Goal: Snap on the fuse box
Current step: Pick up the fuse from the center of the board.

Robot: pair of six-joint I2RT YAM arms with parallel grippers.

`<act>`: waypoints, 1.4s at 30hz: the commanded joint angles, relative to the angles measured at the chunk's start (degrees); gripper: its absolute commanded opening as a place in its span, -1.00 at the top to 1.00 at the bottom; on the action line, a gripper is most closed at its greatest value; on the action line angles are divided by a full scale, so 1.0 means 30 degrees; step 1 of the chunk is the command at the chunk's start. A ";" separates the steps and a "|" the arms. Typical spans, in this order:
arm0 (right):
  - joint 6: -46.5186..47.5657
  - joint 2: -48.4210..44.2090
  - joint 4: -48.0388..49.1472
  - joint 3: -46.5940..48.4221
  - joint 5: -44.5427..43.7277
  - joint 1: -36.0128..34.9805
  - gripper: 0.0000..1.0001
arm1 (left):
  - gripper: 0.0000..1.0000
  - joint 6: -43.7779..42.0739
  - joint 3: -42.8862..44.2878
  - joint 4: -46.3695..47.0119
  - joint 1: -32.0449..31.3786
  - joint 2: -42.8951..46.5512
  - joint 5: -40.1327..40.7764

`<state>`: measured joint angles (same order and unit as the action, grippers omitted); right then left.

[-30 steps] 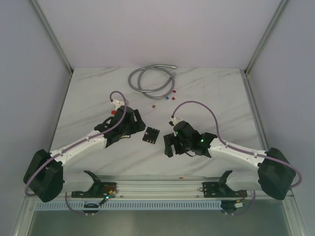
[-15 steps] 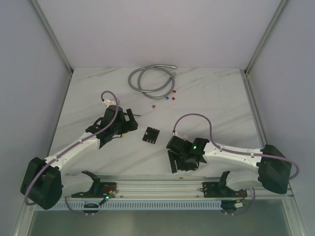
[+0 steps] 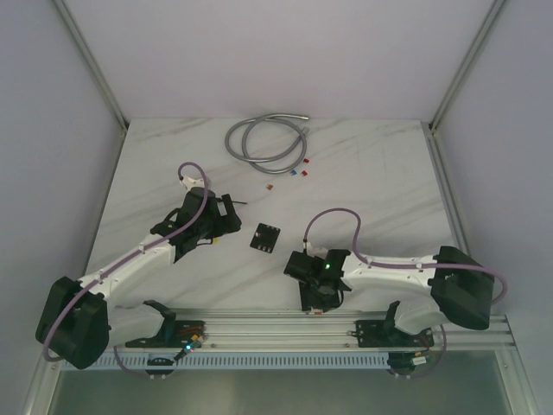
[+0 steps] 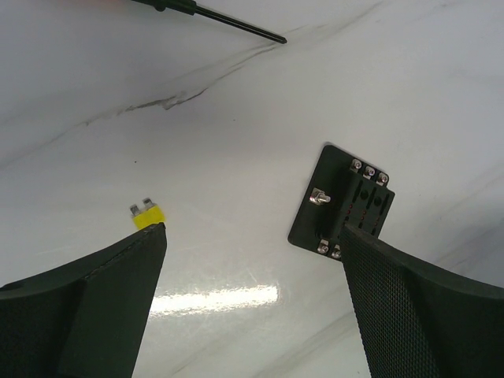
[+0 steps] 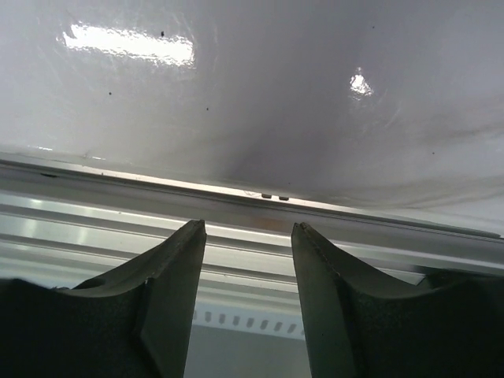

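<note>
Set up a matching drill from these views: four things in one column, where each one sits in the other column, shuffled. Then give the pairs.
Column one
1. fuse box
2. yellow fuse
3. grey hose
4. right gripper

Column two
A. coiled at the far end of the table
B. over the rail at the near edge, nothing between its fingers
C. lying flat mid-table, between the two arms
D. close by the left gripper, on bare marble

Pairs: 1-C, 2-D, 3-A, 4-B
</note>
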<state>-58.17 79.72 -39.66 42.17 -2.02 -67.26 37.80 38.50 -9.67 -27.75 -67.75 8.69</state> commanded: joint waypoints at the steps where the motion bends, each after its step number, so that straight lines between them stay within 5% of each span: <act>1: -0.1219 0.0206 0.0215 -0.0443 -0.1109 -0.0310 -0.10 | -1.00 -0.0237 -0.0171 0.0013 0.0075 0.0358 -0.0334; 20: -0.1034 0.0837 0.2500 -0.2400 -0.1029 -0.0313 -0.01 | -1.00 0.0071 -0.0250 -0.0025 0.0088 0.0248 -0.0581; 34: -0.0971 0.0406 0.0903 -0.1578 -0.1444 -0.0718 0.45 | -1.00 0.0253 -0.0281 -0.0019 0.0076 0.0274 -0.0609; 42: -0.0677 -0.0139 -0.0591 -0.0229 -0.1722 -0.0751 0.52 | -1.00 0.0179 -0.0353 0.0005 0.0079 0.0475 -0.0552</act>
<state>-60.20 80.88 -36.97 37.98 -5.15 -69.01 38.48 37.85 -9.67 -27.75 -67.72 7.42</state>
